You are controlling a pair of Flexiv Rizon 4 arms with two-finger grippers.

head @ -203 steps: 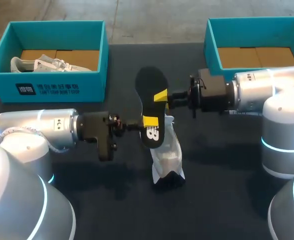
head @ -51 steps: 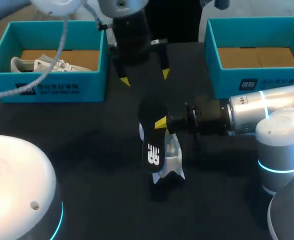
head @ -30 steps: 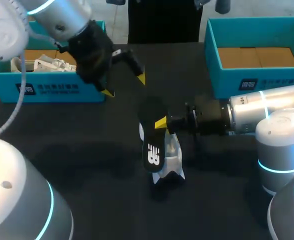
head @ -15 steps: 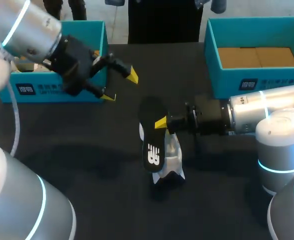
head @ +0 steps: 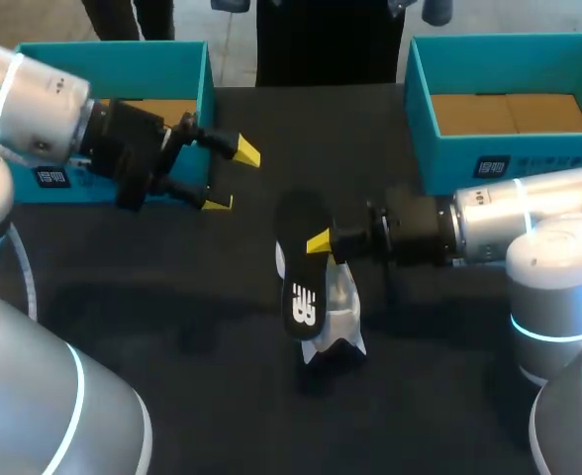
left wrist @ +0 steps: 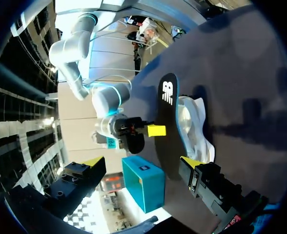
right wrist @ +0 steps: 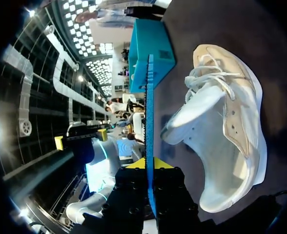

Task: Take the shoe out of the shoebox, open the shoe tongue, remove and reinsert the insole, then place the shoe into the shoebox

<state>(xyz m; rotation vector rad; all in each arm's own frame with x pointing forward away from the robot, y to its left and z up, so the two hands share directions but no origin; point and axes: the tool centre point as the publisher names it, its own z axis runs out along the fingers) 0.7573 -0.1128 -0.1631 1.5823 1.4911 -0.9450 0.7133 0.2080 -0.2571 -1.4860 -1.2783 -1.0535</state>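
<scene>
Head view shows the left pincer [head: 232,178] at the upper left of the frame, in front of the teal cardboard shoebox [head: 113,56], with its yellow fingers spread and holding nothing. Seconds earlier it gripped the black flat insole [head: 301,272] together with the right pincer [head: 319,244]; it then let go and swung up and away. The right pincer alone now pinches the insole's edge at frame centre. It has lowered the insole so that it is held roughly flat above the white lace-up sneaker [head: 339,315], which sits on the dark table [head: 172,307] just below centre. Whether insole and shoe touch cannot be told. The insole is out but not yet back in, so reinsertion looks like the step in hand, and the freed left arm is probably needed to steady the shoe. The second teal shoebox [head: 439,163] stands at upper right.
</scene>
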